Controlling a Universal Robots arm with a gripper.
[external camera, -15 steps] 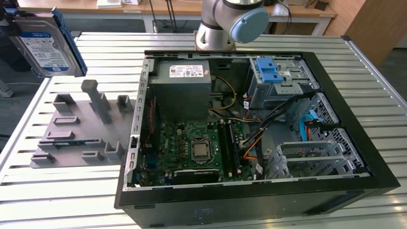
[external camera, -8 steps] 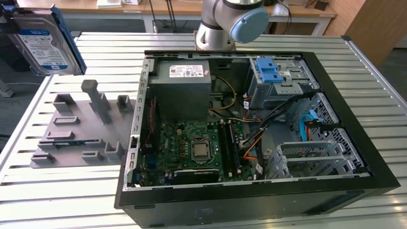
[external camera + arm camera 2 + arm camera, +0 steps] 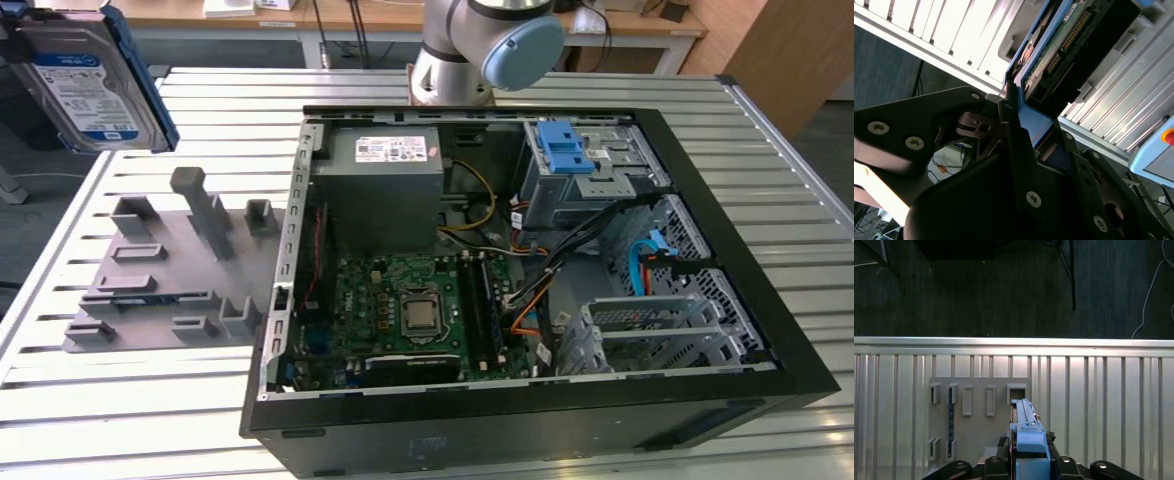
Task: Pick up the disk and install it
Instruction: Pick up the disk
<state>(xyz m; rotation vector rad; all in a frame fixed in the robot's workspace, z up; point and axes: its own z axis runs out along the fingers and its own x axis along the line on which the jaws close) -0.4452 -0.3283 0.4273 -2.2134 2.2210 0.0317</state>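
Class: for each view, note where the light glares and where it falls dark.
Exterior view: even light, the computer case shaded inside. First wrist view: glare along the table edge, dark floor beyond. Second wrist view: table slats washed white, the gripper holding the disk dark against them.

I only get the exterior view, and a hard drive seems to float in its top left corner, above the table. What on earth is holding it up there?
Observer: In the second wrist view the robot's hand is shut on the blue carrier at one end of the disk.
Visitor: And what lies straight ahead of that hand?
Observer: In the first wrist view the disk shows edge-on. Past its far end lies the grey fixture with its rectangular slots, flat on the slatted table.
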